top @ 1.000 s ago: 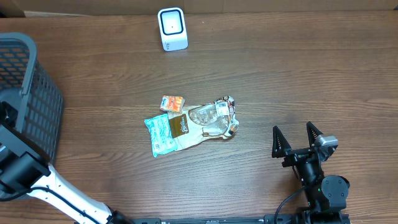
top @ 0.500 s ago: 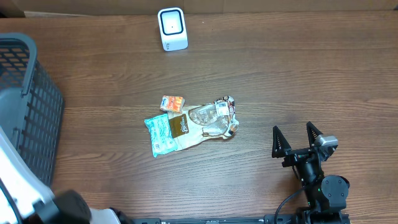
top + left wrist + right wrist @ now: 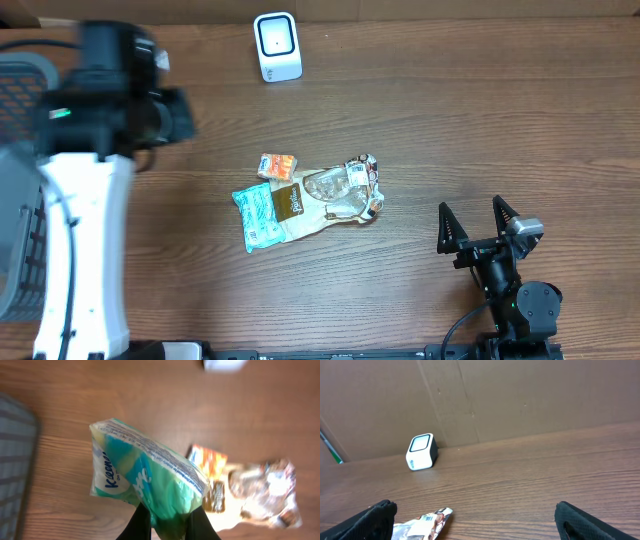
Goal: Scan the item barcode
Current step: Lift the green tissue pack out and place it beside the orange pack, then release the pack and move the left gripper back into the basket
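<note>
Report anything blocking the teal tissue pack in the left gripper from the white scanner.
Nothing visible does. Only bare brown wooden table lies between the teal plastic tissue pack in the left gripper and the white box-shaped scanner; the loose packets lie off that line.

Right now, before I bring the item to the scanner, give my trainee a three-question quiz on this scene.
1. True or false: the right gripper is shut on an item.
2. What does the left gripper hold? A) nothing B) green tissue pack C) a bottle
3. Where on the table does the scanner stand?
Key: 1 false, it is open and empty; 2 B; 3 at the far edge, beyond the pile of items.
</note>
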You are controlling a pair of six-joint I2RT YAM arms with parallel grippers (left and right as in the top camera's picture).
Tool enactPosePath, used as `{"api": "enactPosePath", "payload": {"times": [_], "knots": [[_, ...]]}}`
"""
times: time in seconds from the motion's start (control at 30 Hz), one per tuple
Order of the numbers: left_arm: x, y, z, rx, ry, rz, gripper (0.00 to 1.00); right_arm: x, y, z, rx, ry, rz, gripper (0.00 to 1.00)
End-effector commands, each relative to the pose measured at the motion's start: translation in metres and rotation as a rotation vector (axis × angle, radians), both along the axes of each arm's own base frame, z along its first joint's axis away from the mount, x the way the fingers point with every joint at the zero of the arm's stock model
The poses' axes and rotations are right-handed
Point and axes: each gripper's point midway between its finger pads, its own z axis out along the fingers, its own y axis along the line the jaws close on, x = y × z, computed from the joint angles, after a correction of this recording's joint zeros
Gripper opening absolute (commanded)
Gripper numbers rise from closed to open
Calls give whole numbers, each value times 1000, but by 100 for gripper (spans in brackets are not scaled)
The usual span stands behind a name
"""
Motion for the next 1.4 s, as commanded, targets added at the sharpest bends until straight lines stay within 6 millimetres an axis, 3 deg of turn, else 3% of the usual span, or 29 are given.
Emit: {"api": "enactPosePath", "payload": {"times": [0.0, 0.1, 0.33, 0.67, 0.73, 0.8, 0.83, 0.9, 1.07, 1.13, 1.3, 1.33, 1.37], "knots": [[-4, -15, -45, 93, 111, -60, 4, 1, -1, -4, 10, 8, -8, 100], [-5, -25, -79, 107, 172, -78, 4, 1, -1, -4, 9, 8, -8, 100], [5, -27, -148, 102, 267, -55, 4, 1, -1, -4, 10, 8, -8, 100], [13, -50, -202, 19, 366, -96, 5, 1, -1, -4, 10, 8, -8, 100], [13, -51, -207, 14, 378, -98, 16, 1, -1, -4, 9, 8, -8, 100], [12, -51, -208, 12, 383, -98, 44, 1, -1, -4, 10, 8, -8, 100], [13, -51, -208, 11, 383, -98, 54, 1, -1, -4, 10, 8, -9, 100], [15, -52, -206, 10, 375, -99, 70, 1, -1, -4, 9, 8, -8, 100], [21, -52, -177, 7, 349, -99, 73, 1, -1, -4, 10, 8, -8, 100], [26, -52, -152, 6, 313, -97, 73, 1, -1, -4, 9, 8, -8, 100], [34, -43, -66, -15, 155, -75, 76, 1, -1, -4, 9, 8, -8, 100], [33, -37, -45, -16, 113, -62, 83, 1, -1, -4, 10, 8, -8, 100], [31, -32, -29, -17, 80, -50, 99, 1, -1, -4, 10, 8, -8, 100]]}}
